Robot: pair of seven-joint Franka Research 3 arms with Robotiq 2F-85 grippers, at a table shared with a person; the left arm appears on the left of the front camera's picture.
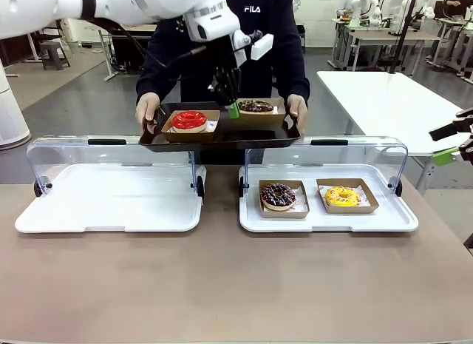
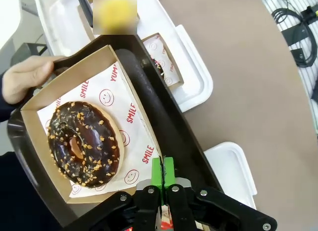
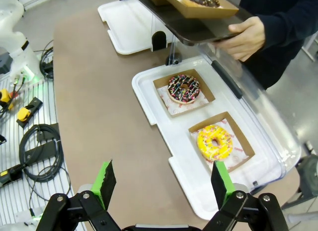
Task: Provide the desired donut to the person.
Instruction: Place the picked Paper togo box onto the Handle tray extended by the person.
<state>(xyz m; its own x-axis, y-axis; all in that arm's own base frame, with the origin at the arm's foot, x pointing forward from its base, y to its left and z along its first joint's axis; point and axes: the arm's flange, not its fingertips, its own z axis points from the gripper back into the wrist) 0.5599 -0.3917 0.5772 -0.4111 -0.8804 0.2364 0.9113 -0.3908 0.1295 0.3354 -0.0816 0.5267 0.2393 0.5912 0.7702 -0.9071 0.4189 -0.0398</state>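
I am holding my left gripper (image 1: 233, 109) over the dark tray (image 1: 222, 139) that the person (image 1: 259, 33) is carrying in both hands across the table. My green pads (image 2: 163, 172) are pressed flat together at the near edge of the kraft paper box (image 2: 130, 82) with the chocolate nut-sprinkled donut (image 2: 83, 144). From the left wrist view I am pinching either the box's rim or its printed liner, and I cannot tell which. That box is just above the tray, being lowered beside a second box with the red glazed donut (image 1: 190, 120), so the delivery looks nearly done to me.

What is left, as I judge it, is to set the box down, let go and pull back so the person can take the tray away. If another donut is wanted, there are two more in the right-hand white display tray (image 1: 329, 218): a chocolate one with coloured sprinkles (image 1: 278, 197) and a yellow one (image 1: 342, 197). The left-hand display tray (image 1: 111, 200) is sitting bare.

My right gripper (image 3: 163, 185) is hanging wide open above the table's right side, holding nothing.
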